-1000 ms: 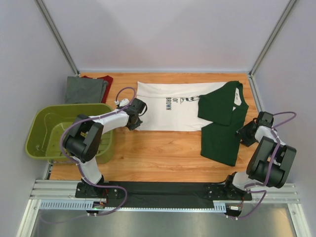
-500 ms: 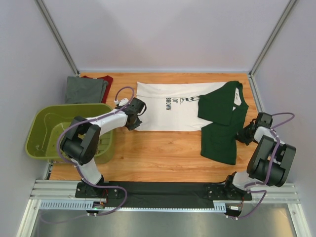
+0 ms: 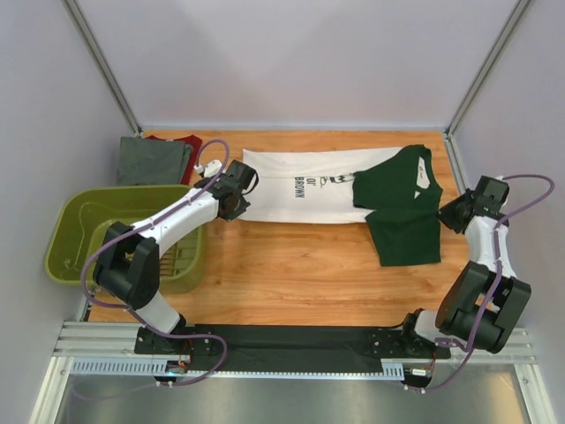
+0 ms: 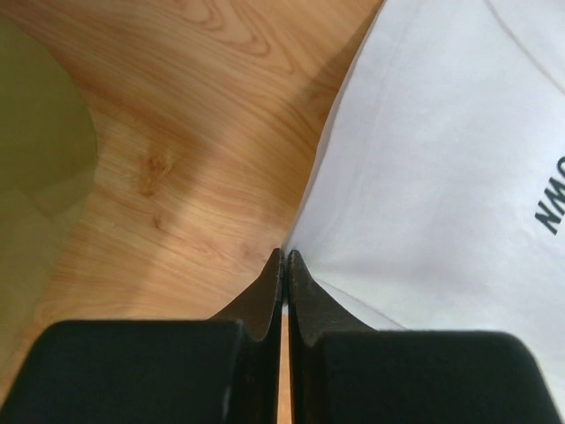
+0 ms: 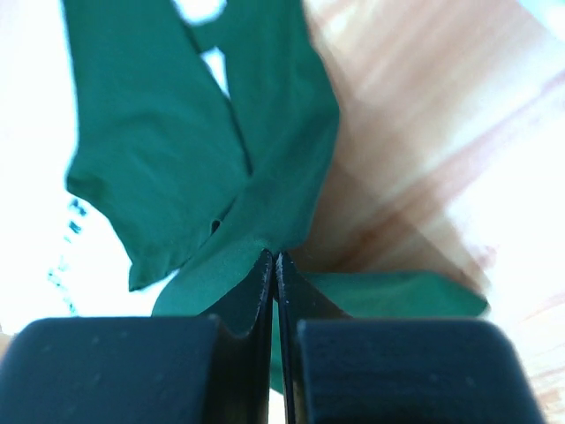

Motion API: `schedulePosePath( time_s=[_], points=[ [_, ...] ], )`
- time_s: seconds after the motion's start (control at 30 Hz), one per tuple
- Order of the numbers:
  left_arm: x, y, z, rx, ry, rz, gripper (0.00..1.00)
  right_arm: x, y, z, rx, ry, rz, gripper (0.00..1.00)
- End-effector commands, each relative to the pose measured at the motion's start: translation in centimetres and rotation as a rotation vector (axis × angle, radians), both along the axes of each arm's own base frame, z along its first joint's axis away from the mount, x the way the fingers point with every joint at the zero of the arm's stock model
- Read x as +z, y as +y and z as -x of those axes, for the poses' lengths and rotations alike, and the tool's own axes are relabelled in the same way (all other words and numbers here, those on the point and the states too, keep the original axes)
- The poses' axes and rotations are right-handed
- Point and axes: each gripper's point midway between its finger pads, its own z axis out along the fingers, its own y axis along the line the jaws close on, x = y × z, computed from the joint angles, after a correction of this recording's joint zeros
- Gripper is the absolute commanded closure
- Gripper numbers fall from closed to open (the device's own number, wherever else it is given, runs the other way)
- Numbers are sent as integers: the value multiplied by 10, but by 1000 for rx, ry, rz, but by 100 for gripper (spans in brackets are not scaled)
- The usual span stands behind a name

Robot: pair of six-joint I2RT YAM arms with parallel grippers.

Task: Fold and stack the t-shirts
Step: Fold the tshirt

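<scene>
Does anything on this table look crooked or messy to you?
Only the white t-shirt with the dark green shoulder part: its green end lies bunched and folded crookedly, not flat, while the left gripper and right gripper pinch opposite ends. The grey shirt lies neatly folded at the far left corner.

You are looking at a wooden tabletop [image 3: 291,274], honey-coloured, with grain and small knots that the left wrist view shows close up. Plain pale grey-lilac walls [image 3: 300,62] close it in at the back and on both sides. A slanted aluminium post stands at the rear left corner [image 3: 101,64] and another at the rear right [image 3: 490,66]. Along the near edge runs a slotted metal rail [image 3: 97,340] bearing a black plate [image 3: 291,336], with a brushed grey surface [image 3: 291,397] beyond it. The light is soft and even, and shadows are faint.
</scene>
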Motion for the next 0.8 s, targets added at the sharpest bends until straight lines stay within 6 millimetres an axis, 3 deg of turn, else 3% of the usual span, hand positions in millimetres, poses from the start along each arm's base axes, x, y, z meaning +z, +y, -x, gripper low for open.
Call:
schedulePosePath(
  time_s=[0.0, 0.03, 0.1, 0.27, 0.43, 0.47, 0.5, 0.57, 0.6, 0.67, 0.73, 0.77],
  points=[
    [22, 19, -1, 93, -37, -51, 100, 26, -16, -23, -46, -65, 29, 100],
    [25, 16, -5, 97, -43, -41, 100, 38, -19, -32, -45, -86, 34, 100],
    [19, 14, -6, 110, -14, -40, 100, 30, -22, -38, -41, -45, 11, 100],
    [17, 8, -23, 120, 16, -68, 100, 45, -32, -64, -55, -77, -2, 100],
    [20, 8, -44, 144, 12, -76, 100, 40, -46, -82, -56, -49, 18, 100],
    [20, 10, -46, 146, 18, -83, 100, 31, -46, -87, -45, -34, 3, 100],
    [28, 9, -55, 156, 2, -74, 100, 35, -48, -96, -32, -53, 3, 100],
    [22, 10, -56, 164, 51, -99, 100, 26, -43, -107, 8, -40, -37, 100],
    [33, 9, -66, 173, 30, -100, 100, 36, -44, -116, 25, -58, -29, 100],
    [25, 13, -66, 182, 83, -147, 100, 31, -42, -127, 49, -42, -13, 100],
    [28, 11, -76, 187, 84, -148, 100, 40, -44, -141, 55, -65, -7, 100],
    [29, 10, -77, 182, 94, -152, 100, 33, -41, -147, 68, -52, -20, 100]
  ],
)
